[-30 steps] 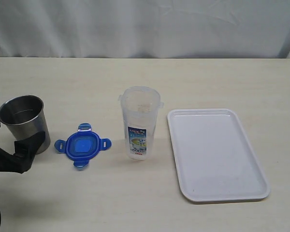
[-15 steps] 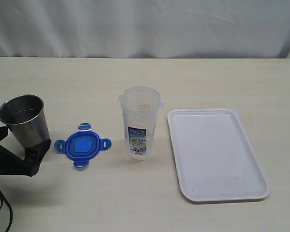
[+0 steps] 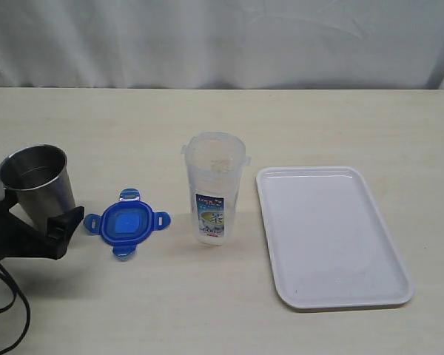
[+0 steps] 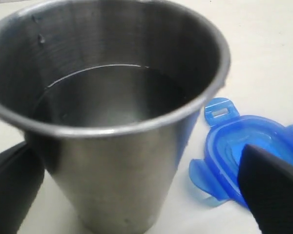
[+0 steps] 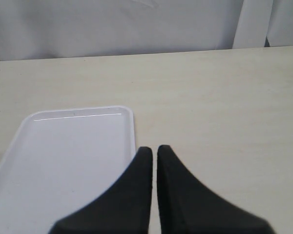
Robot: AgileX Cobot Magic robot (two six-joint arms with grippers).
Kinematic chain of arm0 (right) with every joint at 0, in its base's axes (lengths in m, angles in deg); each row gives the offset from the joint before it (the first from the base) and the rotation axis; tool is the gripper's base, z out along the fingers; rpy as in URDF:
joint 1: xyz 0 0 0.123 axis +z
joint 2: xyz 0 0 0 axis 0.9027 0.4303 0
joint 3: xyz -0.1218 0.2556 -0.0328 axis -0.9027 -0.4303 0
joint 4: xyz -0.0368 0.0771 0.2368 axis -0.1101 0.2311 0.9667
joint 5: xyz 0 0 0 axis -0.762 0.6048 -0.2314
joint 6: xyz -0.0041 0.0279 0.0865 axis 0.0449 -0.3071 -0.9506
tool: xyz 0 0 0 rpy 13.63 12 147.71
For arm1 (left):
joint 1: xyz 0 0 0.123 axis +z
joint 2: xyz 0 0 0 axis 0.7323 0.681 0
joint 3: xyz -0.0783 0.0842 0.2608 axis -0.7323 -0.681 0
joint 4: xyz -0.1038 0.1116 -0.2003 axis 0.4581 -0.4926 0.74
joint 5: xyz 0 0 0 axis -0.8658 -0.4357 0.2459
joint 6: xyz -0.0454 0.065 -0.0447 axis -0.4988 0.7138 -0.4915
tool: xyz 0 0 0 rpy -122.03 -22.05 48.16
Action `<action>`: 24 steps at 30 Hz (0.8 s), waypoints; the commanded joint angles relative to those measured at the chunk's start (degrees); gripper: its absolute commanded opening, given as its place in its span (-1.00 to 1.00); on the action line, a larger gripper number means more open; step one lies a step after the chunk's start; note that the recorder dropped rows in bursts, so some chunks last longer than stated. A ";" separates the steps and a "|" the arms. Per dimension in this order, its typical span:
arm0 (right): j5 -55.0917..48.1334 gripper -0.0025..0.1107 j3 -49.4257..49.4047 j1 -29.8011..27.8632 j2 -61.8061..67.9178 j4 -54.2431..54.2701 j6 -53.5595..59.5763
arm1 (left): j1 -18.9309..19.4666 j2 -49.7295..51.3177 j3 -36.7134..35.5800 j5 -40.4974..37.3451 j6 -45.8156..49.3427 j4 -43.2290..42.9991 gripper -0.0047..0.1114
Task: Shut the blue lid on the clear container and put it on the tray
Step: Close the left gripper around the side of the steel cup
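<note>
Left tool (image 3: 33,202) nearer — blue lid (image 3: 126,224) just beside

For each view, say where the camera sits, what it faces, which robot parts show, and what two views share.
Exterior: above the table's near edge, facing the white curtain; left gripper at the left edge.
Left wrist: behind the left gripper's open jaws, facing the steel cup between them.
Right wrist: behind the right gripper, jaws shut, facing over the tray.
Shared: exterior and left wrist both show the blue lid.
</note>
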 commanded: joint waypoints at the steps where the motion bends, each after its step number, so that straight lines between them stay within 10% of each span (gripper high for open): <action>1: 0.23 -0.88 -0.11 0.04 -0.22 -0.03 0.48 | 0.06 0.08 2.19 0.93 -0.24 -1.27 0.89; 24: 0.23 -0.88 -0.11 0.04 -0.22 -0.03 0.48 | 0.06 0.08 3.42 0.93 0.31 -0.39 0.89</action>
